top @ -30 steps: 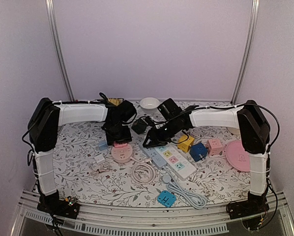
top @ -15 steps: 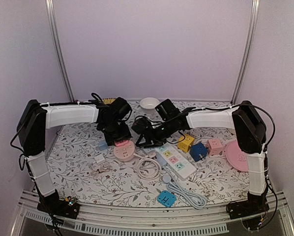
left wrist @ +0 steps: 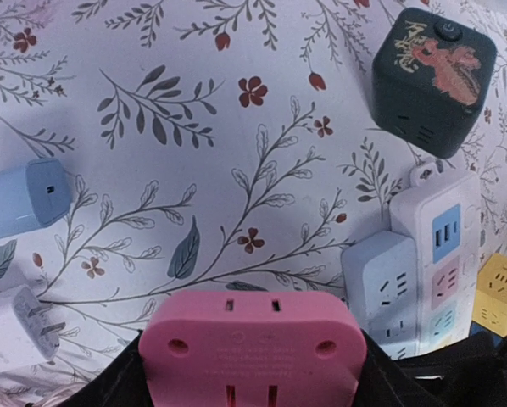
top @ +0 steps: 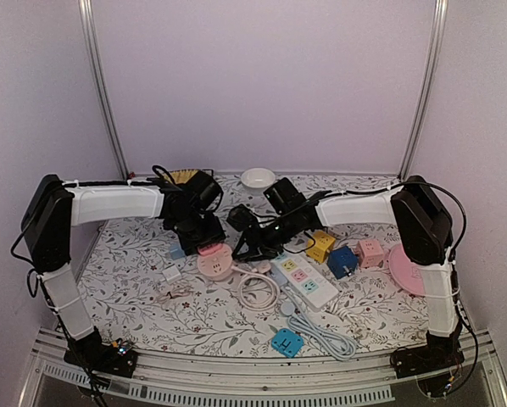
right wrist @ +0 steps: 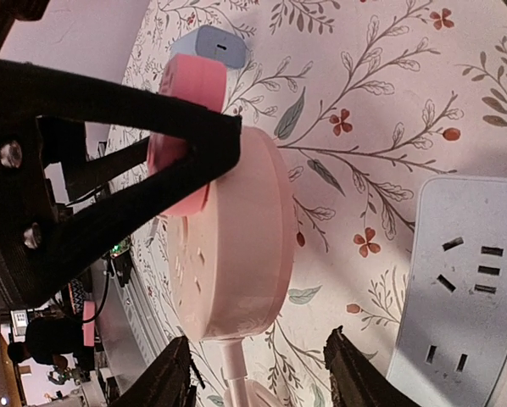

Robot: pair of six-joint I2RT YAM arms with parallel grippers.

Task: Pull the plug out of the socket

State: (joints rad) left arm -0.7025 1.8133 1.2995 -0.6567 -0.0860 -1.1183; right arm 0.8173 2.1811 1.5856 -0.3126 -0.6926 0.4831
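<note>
A pink plug (left wrist: 252,339) sits against the face of a round pale-pink socket (right wrist: 236,237), left of the table's middle (top: 213,267). My left gripper (top: 204,239) is shut on the plug, and its black fingers (left wrist: 122,386) press both of the plug's sides. From the right, my right gripper (right wrist: 266,373) stands open at the socket's edge. Its fingertips straddle the socket's white cable (right wrist: 234,373) without touching the socket. I cannot tell whether the plug's prongs are still inside.
A white power strip (top: 300,275) with pastel outlets lies just right of the socket. Its coiled cable (top: 258,292) lies in front. A black cube (left wrist: 431,80), yellow (top: 320,246), blue (top: 342,260) and pink (top: 370,252) cubes, a pink disc (top: 410,267) and small adapters (top: 170,274) lie around.
My right gripper has opened and moved left, from over the power strip to the round socket's edge. The left arm has shifted slightly, still gripping the pink plug.
</note>
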